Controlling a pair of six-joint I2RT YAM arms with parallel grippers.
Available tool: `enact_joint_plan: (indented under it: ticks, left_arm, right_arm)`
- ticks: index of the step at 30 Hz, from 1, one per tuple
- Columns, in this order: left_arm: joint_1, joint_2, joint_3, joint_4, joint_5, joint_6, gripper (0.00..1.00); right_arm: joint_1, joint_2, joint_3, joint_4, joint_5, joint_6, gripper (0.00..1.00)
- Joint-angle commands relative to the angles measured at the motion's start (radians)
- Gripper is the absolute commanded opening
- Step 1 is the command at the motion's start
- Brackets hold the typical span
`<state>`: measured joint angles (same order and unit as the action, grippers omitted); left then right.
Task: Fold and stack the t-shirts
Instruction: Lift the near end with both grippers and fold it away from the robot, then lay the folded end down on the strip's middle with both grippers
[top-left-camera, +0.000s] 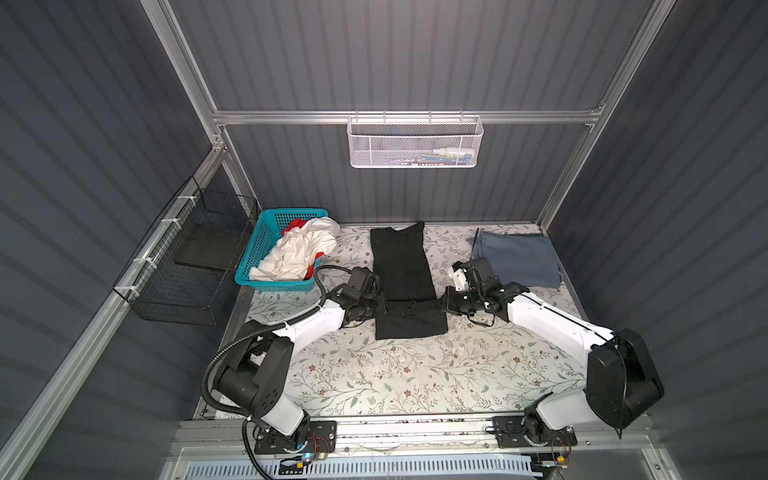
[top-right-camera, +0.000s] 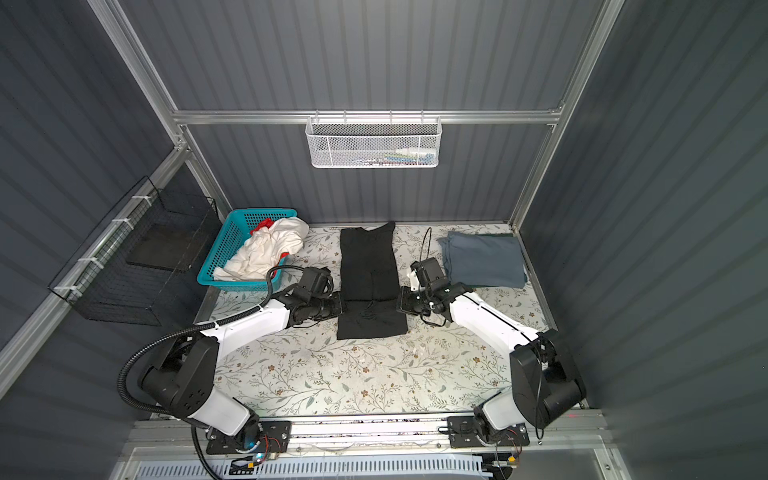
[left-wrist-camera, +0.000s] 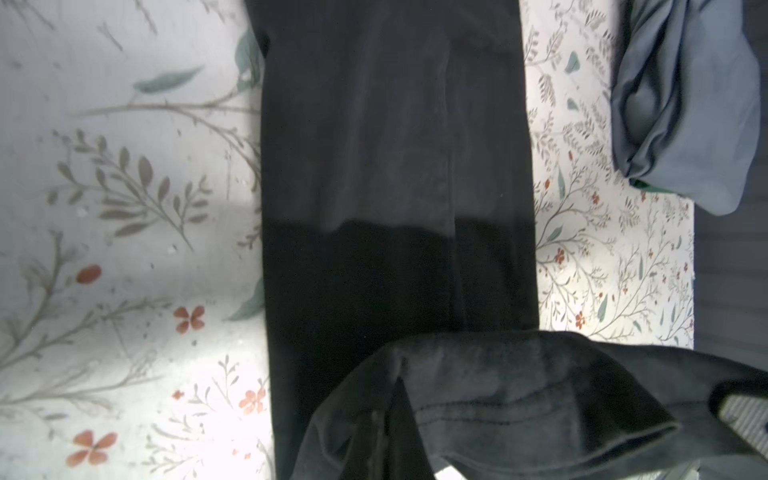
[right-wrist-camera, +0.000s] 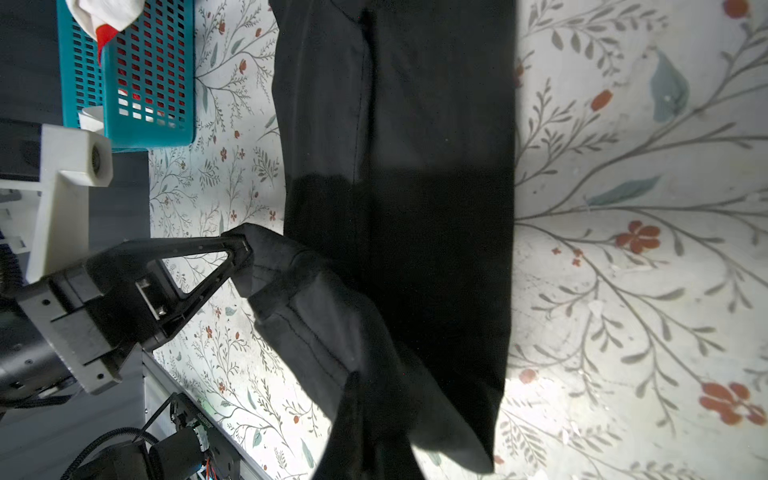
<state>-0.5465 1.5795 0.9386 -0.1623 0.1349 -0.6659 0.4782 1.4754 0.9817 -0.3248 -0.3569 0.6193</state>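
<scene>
On the table (top-left-camera: 395, 374), centre: your black shirt (top-left-camera: 401, 266) lies as a long narrow strip running from the back edge toward the arms. Its near end is raised off the table and hangs slack between your two hands.
left hand (top-left-camera: 380, 306): closed on the near left corner of the black shirt. The right wrist view shows its fingertips (right-wrist-camera: 239, 246) pinching a bunched fold of the cloth, held clear of the table.
right hand (top-left-camera: 444, 302): closed on the near right corner of the black shirt. In the right wrist view the cloth climbs from the strip up toward this hand.
blue-grey shirt (top-left-camera: 519, 259): folded flat in the far right corner of the table, apart from the black shirt and just behind your right wrist.
white shirt (top-left-camera: 299, 249): crumpled in the basket (top-left-camera: 259, 245), with one part spilling over the rim nearest the black shirt.
red shirt (top-left-camera: 293, 224): under the white shirt in the basket, so you see only small patches of it.
basket: at the table's far left corner, well clear of both hands.
</scene>
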Motion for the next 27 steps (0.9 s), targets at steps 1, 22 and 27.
enact_joint_plan:
  ticks: [1, 22, 27]
  left_arm:
    - [0.021, 0.015, 0.044, 0.017, 0.006, 0.03, 0.0]
    - [0.068, 0.059, 0.129, -0.03, -0.042, 0.094, 0.0]
    - [0.077, 0.095, 0.147, -0.023, -0.051, 0.106, 0.0]
  right_arm:
    - [-0.012, 0.037, 0.041, -0.005, -0.043, -0.02, 0.0]
    - [-0.061, 0.271, 0.244, 0.014, -0.065, -0.054, 0.0]
    - [-0.072, 0.314, 0.284, 0.014, -0.078, -0.052, 0.0]
